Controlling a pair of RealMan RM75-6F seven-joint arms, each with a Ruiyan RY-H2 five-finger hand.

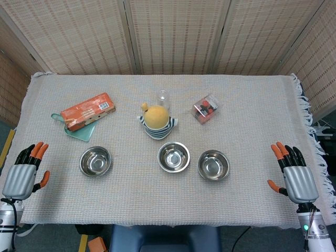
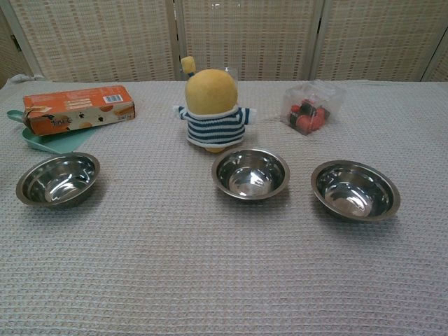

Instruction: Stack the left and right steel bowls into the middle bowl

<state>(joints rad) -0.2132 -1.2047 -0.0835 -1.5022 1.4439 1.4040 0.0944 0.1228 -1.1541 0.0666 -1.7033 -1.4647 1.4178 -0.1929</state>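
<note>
Tablecloth [image 1: 157, 199] beige waffle-weave (fringed edge); woven screens [image 1: 173, 31] behind.

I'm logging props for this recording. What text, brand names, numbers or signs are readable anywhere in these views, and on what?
Orange box: white print on its front face, too blurred to read in the chest view; too small in the head view.
Clear packet of red and black items: no readable label.
Striped plush toy, steel bowls, cloth: no text visible.

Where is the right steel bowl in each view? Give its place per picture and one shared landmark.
Head view: right steel bowl, right of centre, nearest the middle bowl.
Chest view: right steel bowl, right side, mid-height.
Shared landmark: the clear box of red items lies beyond it.
</note>
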